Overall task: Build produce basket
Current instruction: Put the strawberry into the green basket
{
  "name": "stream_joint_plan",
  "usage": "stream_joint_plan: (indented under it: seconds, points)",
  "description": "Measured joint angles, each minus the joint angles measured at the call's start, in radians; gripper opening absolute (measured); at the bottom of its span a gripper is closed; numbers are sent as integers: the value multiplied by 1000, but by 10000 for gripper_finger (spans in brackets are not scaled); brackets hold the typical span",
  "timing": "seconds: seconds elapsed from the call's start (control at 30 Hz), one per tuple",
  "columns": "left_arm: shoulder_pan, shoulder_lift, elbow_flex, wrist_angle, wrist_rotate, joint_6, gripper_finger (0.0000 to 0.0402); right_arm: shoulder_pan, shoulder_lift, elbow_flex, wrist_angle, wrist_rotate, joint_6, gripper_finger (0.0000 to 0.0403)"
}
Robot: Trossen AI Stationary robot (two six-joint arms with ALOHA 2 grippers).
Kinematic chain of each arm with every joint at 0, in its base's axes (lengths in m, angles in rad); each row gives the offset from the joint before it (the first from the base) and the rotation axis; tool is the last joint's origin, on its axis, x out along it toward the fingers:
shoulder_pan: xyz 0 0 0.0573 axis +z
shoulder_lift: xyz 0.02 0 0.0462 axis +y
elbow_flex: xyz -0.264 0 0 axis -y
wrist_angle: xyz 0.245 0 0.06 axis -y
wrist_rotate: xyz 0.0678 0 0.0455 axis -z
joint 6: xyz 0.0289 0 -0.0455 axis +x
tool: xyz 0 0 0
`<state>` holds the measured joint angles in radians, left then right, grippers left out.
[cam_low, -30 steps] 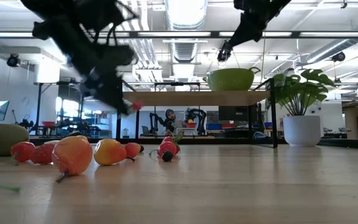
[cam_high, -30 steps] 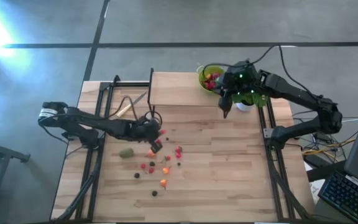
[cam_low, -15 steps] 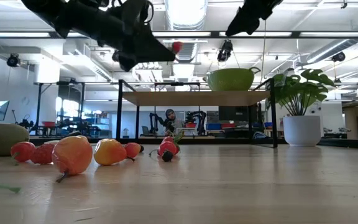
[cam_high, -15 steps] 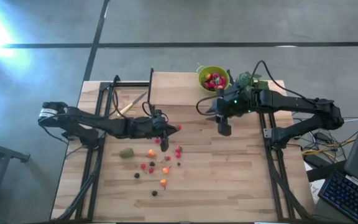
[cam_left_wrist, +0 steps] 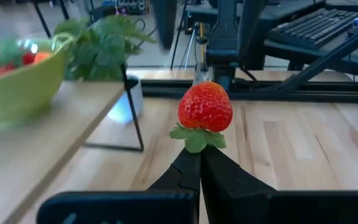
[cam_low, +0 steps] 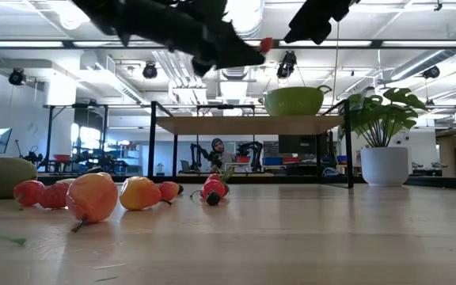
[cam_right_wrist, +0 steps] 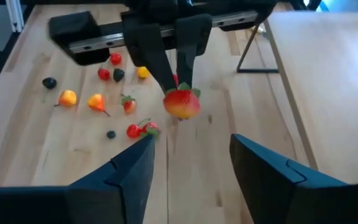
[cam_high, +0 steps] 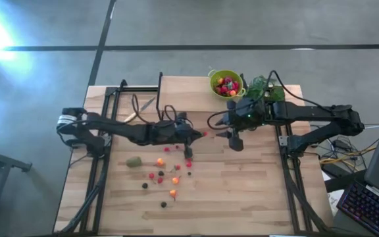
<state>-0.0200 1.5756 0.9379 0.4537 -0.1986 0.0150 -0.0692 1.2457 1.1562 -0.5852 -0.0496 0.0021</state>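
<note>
From above, the left gripper (cam_high: pixel 201 134) reaches out over the middle of the tabletop (cam_high: pixel 242 191), its jaws pinched shut on a small red strawberry (cam_high: pixel 204 133). The right gripper (cam_high: pixel 224 128) faces it from just beside, jaws spread open and empty. The lime-green produce basket (cam_high: pixel 226 83) sits on a raised shelf at the tabletop's far edge, already holding red and orange fruit, with a potted plant (cam_high: pixel 263 85) next to it. The loose produce (cam_high: pixel 166 172) is scattered on the wood below the left arm, and the kiwi-like fruit (cam_high: pixel 133 161) lies apart to its side.

At table height, orange and red fruits (cam_low: pixel 93 195) crowd the near left. The basket (cam_low: pixel 294 100) rests on the shelf, the plant (cam_low: pixel 384 134) stands to its right, and the strawberry (cam_low: pixel 267 45) hangs high above.

The left wrist view shows the strawberry (cam_left_wrist: pixel 204 107) clamped by its green leaves, the basket (cam_left_wrist: pixel 20 81) off to one side.

The right wrist view shows open fingers (cam_right_wrist: pixel 129 171) pointing at the held strawberry (cam_right_wrist: pixel 181 102).
</note>
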Motion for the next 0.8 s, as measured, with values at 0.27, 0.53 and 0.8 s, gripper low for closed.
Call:
stream_joint_plan:
  seconds: [0.27, 0.53, 0.8]
  points:
    - [13, 108, 147, -14, -1, 60, 3, 2, 0, -7, -2, 0, 17, 223]
    - [23, 146, 201, -16, -1, 67, 3, 2, 0, -7, -2, -1, 7, 224]
    - [24, 140, 201, -10, -1, 71, 3, 2, 0, -17, -4, 45, -9, 184]
